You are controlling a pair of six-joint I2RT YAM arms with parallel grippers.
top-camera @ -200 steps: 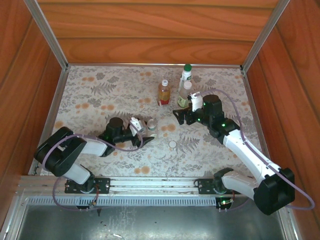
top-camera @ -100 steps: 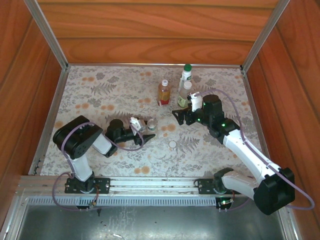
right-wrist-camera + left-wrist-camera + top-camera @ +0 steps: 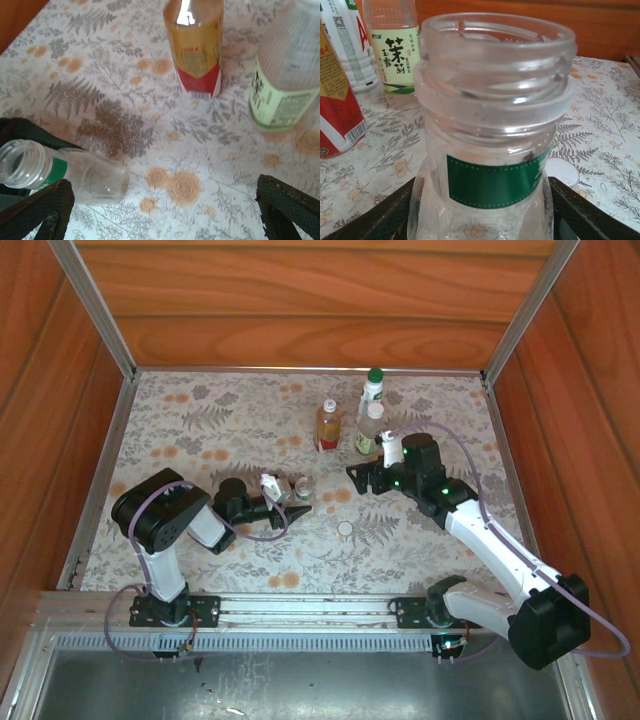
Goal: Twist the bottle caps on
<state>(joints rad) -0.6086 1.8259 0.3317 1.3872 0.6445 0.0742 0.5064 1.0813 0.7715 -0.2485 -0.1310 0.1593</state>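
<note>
left gripper (image 3: 296, 500): astride tiny clear bottle (image 3: 490, 125), uncapped, empty; grip unclear | right gripper (image 3: 165, 210): spread wide, holding nothing | amber-liquid bottle (image 3: 196, 50) ahead of it | white cap (image 3: 563, 173) ahead-right of left fingers

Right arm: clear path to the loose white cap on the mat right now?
Probably yes. The white cap lies alone on bare mat, close to the open right end effector, on its near side. The tiny uncapped bottle stands apart to the cap's left, and nothing covers the cap.
</note>
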